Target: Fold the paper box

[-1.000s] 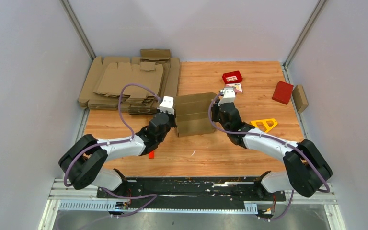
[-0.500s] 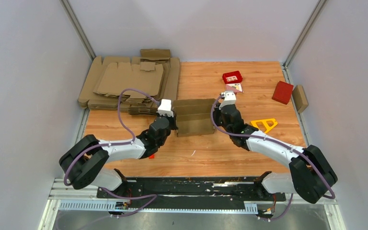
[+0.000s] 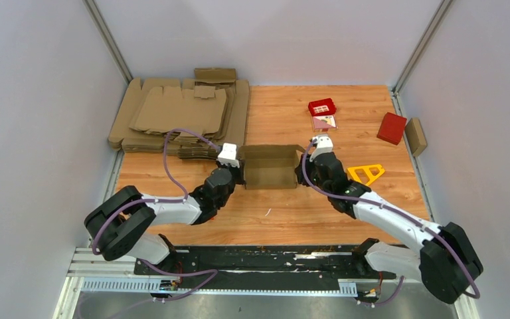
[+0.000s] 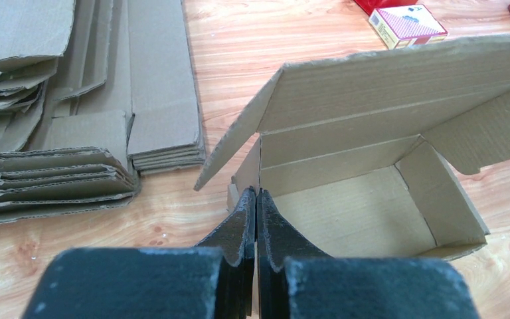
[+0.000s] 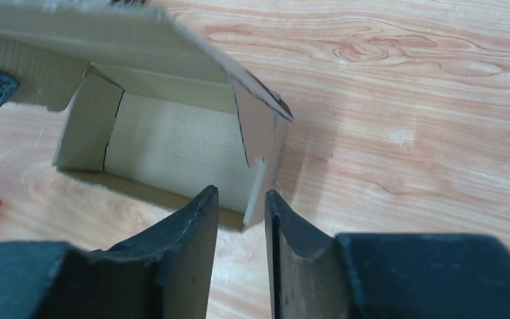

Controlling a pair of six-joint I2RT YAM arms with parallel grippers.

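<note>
The paper box (image 3: 269, 174) is a brown cardboard box standing on the table mid-centre, its top open and its lid flap raised at the back. My left gripper (image 3: 241, 174) is shut on the box's left end wall; in the left wrist view the pinched jaws (image 4: 257, 193) sit one outside and one inside the box (image 4: 345, 212). At the box's right end my right gripper (image 3: 300, 174) is open. In the right wrist view its fingertips (image 5: 240, 194) straddle the near edge of the box's (image 5: 172, 143) end wall without pressing it.
A pile of flat cardboard blanks (image 3: 179, 116) fills the back left, close to the left arm. Two red boxes (image 3: 322, 106) (image 3: 391, 127), a small printed packet (image 3: 324, 122), a yellow triangle (image 3: 366, 173) and a small brown box (image 3: 416, 136) lie to the right. White walls enclose the table.
The box has stayed in place and its open inside now faces up. The right gripper, shut on the right end before, has opened and let go. The left stays shut.
</note>
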